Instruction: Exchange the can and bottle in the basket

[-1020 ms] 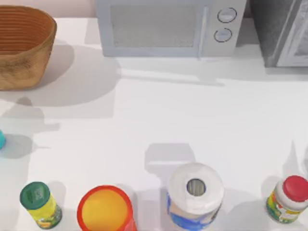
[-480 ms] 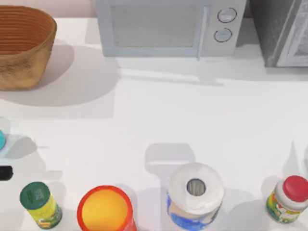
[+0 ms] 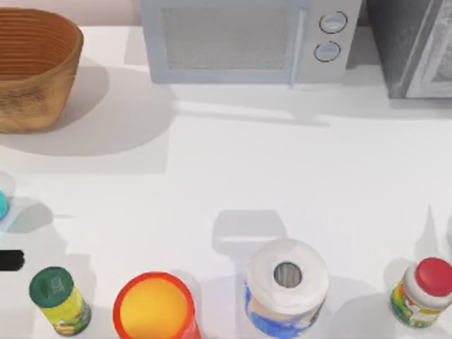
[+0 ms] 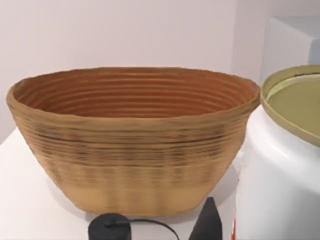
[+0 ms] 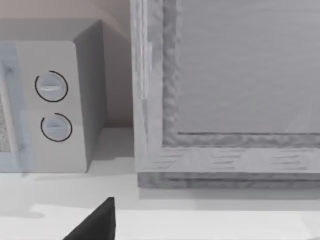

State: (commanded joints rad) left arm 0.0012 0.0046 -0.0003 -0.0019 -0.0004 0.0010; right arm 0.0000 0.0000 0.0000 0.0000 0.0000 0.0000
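The left arm's dark end poked in from the table's left edge, just above the green-capped bottle. It reached a little farther in and sat a little lower than half a second before, and a second before it had not been in view at all. In the left wrist view the left gripper appeared as one dark tip low in front of the basket, and I could not tell whether its jaws were released or clenched. The can, white with a dull gold top, stood outside the basket, just beside that tip and nearer the camera than the wicker wall. I could not tell whether it was being held. The basket itself sat at the table's far left corner, left of the microwave. It had not moved, and its ribbed inside looked bare as far as the view reached. The orange cup, the paper roll and the red-capped bottle along the near edge had kept their places too. So had a small teal object at the left edge. The right gripper was parked facing the microwave's dials and the grey appliance beside it, and the state of its jaws could not be told.
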